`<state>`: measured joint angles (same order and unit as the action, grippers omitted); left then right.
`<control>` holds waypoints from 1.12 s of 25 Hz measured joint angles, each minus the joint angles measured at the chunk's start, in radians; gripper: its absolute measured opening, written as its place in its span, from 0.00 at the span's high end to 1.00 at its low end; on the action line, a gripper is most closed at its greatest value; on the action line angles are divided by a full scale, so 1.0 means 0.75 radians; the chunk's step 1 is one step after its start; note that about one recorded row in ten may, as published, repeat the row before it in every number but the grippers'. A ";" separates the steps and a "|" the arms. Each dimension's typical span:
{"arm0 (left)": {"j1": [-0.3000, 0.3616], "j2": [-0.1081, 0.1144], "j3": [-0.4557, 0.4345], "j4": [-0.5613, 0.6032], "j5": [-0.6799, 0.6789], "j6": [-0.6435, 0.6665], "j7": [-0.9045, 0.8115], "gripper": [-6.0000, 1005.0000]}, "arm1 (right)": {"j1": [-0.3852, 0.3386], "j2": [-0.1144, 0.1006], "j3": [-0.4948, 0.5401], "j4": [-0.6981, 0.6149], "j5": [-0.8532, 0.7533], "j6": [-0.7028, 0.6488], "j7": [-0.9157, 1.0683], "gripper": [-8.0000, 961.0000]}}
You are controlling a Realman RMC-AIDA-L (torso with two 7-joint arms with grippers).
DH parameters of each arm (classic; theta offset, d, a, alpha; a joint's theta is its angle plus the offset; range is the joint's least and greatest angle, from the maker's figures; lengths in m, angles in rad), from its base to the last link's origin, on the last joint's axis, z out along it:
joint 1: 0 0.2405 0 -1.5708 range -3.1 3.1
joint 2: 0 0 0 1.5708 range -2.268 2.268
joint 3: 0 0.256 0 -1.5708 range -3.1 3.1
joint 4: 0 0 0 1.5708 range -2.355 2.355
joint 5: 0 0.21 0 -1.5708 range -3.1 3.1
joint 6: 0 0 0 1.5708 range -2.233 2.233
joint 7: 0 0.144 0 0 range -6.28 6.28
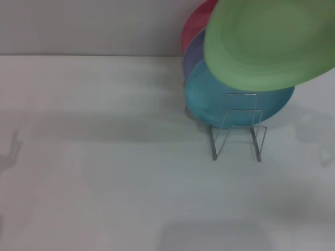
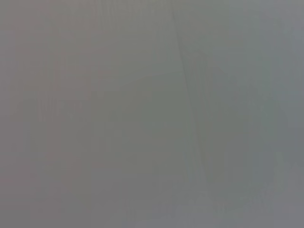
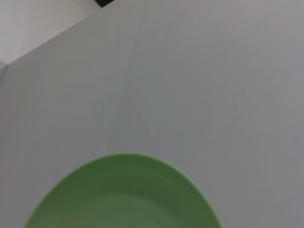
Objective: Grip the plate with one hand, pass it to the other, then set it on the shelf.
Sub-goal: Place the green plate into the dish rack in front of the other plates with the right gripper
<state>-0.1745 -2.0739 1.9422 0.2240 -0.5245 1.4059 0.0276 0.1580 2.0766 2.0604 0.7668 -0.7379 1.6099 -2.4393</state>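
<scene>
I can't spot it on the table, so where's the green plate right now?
In the head view the green plate is raised at the upper right, overlapping the turquoise plate and above the wire rack. Its rim also shows in the right wrist view.

Plate: a round light-green plate [image 1: 269,44] was seen raised in the upper right of the head view, tilted, its right side cut off by the frame edge.
Holder of plate: no gripper or arm was shown in the head view.
Shelf: a thin silver wire rack [image 1: 238,128] was stood on the white table [image 1: 104,172], below the green plate, with upright rectangular loops and slanted legs.
Turquoise plate: a turquoise-blue plate [image 1: 230,102] was seen directly behind the rack's loops, partly covered by the green plate.
Other plates: a lavender plate [image 1: 192,57] and a pink-red plate [image 1: 196,26] were stacked behind it.
Background: a pale wall [image 1: 89,26] was seen beyond the table.
</scene>
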 joint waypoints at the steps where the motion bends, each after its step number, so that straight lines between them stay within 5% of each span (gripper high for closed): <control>1: 0.000 0.000 0.000 0.000 0.000 0.000 0.000 0.20 | 0.000 0.000 0.000 0.000 0.000 0.000 0.000 0.96; 28: -0.016 -0.002 -0.002 -0.004 -0.008 -0.003 0.012 0.20 | 0.002 0.002 0.005 -0.003 -0.018 0.000 -0.003 0.96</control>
<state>-0.1863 -2.0758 1.9407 0.2208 -0.5307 1.4039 0.0368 0.1595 2.0785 2.0641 0.7648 -0.7517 1.6098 -2.4418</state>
